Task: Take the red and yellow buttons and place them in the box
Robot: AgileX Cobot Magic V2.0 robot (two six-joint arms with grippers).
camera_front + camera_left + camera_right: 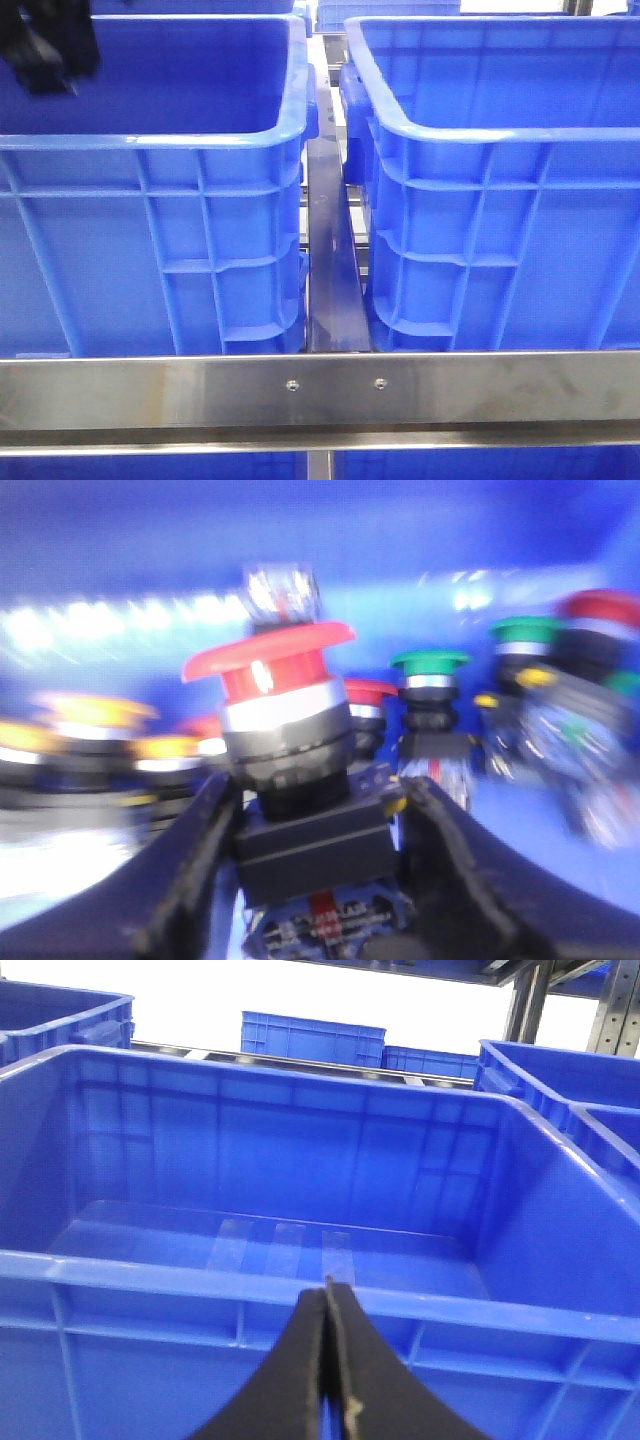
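Now left claw (320, 820) around red button (275, 695)

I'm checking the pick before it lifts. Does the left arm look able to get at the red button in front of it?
Probably yes. In the left wrist view the red button stands upright between the left gripper fingers, its black base level with them and nothing between. The picture is blurred, so contact can't be confirmed.

A steel rail (320, 385) crosses the foreground; metal shelving uprights (615, 1005) stand behind.
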